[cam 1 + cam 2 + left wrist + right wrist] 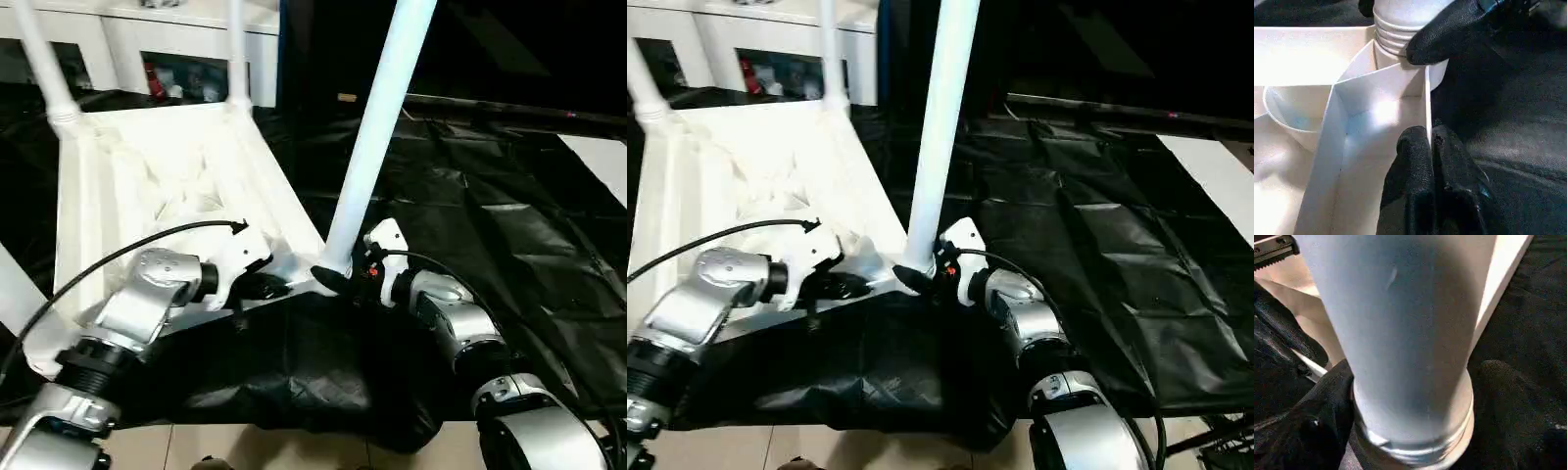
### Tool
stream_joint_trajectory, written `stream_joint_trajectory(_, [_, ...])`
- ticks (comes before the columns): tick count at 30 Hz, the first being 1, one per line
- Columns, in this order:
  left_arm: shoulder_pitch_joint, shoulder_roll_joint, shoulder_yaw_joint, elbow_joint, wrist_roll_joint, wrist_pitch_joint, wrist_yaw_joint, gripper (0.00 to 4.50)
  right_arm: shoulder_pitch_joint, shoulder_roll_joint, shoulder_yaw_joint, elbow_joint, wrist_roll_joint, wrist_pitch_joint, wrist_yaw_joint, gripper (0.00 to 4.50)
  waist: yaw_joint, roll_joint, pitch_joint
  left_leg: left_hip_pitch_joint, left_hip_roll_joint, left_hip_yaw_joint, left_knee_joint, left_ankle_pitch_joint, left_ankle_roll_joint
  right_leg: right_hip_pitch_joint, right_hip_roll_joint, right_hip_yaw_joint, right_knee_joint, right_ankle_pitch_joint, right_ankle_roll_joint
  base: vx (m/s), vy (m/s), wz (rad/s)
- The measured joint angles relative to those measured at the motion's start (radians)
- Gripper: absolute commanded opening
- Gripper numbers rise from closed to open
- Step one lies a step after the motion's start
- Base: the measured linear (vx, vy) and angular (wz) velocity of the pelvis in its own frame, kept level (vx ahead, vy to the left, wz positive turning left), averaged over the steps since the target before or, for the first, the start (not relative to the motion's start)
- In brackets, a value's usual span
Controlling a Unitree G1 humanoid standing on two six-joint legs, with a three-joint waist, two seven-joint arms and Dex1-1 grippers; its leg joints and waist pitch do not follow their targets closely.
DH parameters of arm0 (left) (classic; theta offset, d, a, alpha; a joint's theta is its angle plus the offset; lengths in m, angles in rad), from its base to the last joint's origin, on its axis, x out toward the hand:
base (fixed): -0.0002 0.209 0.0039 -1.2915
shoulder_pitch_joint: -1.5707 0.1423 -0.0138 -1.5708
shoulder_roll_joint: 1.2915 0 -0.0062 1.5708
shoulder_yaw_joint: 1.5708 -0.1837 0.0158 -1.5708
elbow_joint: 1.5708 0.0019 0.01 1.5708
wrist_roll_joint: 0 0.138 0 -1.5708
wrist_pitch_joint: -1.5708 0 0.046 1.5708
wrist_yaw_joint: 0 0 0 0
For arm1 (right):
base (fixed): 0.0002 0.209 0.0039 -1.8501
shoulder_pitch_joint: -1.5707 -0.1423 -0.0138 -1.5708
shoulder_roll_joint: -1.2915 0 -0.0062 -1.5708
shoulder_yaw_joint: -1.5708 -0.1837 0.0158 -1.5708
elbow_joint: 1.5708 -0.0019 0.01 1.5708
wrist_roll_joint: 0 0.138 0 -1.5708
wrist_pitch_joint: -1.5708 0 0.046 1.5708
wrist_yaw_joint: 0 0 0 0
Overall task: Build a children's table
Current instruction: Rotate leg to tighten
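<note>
The white table top (147,166) lies upside down on a black sheet, ribbed underside up. Two white legs (44,59) (237,49) stand in its far corner sockets. A third leg (377,127) stands tilted in the near right corner socket. My right gripper (338,279) clasps this leg's ribbed base (1410,382), one black finger (1449,29) pressed on the collar. My left gripper (1429,147) is shut on the top's thin near rim, one finger each side of the wall, just left of that socket.
The black sheet (490,215) covers the floor around the table, with tiles (245,450) in front of it. A white cabinet with glass doors (176,39) stands behind. A white panel (598,157) lies far right. A black cable (118,250) arcs over my left forearm.
</note>
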Motion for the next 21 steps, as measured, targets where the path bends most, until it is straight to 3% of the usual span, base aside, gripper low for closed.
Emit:
stream_joint_trajectory(3, [0.0, 0.0, -0.003, 0.0, 0.001, -0.005, 0.0, 0.02, 0.0, -0.004, 0.003, 0.0, -0.001, 0.0, 0.005, 4.09, 0.003, 0.0, 0.0, 0.001, 0.0, 0.0, 0.0, 0.0, 0.0, 0.001, 0.0, 0.0, 0.0, 0.0, 0.0, 0.0, 0.0, 0.0])
stream_joint_trajectory(4, [0.0, 0.0, -0.003, 0.0, 0.0, -0.008, -0.003, 0.0, 0.0, -0.006, 0.005, 0.0, 0.0, 0.0, 0.009, 4.37, 0.003, 0.0, 0.0, 0.001, 0.0, 0.0, 0.0, 0.0, 0.0, 0.001, 0.0, 0.0, 0.0, 0.0, 0.0, 0.0, 0.0, 0.0])
stream_joint_trajectory(7, [0.018, 0.008, 0.004, -0.013, -0.02, -0.024, -0.037, 0.0, 0.0, -0.027, 0.017, 0.0, 0.0, 0.0, 0.064, 4.49, 0.003, 0.0, 0.0, 0.0, 0.0, 0.0, 0.0, 0.0, 0.0, 0.001, 0.0, 0.0, -0.001, 0.0, 0.0, 0.0, 0.0, 0.0])
stream_joint_trajectory(13, [0.061, 0.031, 0.006, -0.062, -0.056, -0.042, -0.102, 0.0, 0.008, -0.071, 0.065, -0.037, 0.0, 0.001, 0.217, 4.49, 0.008, 0.002, 0.001, -0.002, 0.0, 0.0, 0.001, 0.0, 0.0, 0.001, -0.001, 0.0, -0.002, 0.0, 0.0, 0.0, 0.0, 0.0])
stream_joint_trajectory(19, [0.074, 0.05, 0.003, -0.073, -0.065, -0.043, -0.132, 0.0, 0.022, -0.09, 0.074, -0.061, 0.001, 0.003, 0.293, 4.49, 0.008, 0.002, 0.001, -0.001, 0.0, 0.0, 0.001, 0.0, 0.0, 0.001, -0.001, 0.0, -0.001, 0.0, 0.0, 0.0, 0.0, 0.0])
stream_joint_trajectory(21, [0.074, 0.052, 0.003, -0.074, -0.065, -0.043, -0.135, 0.0, 0.022, -0.096, 0.076, -0.061, 0.001, 0.003, 0.308, 4.23, 0.008, 0.002, 0.001, -0.001, 0.0, 0.0, 0.001, 0.0, 0.0, 0.001, -0.001, 0.0, -0.001, 0.0, 0.0, 0.0, 0.0, 0.0])
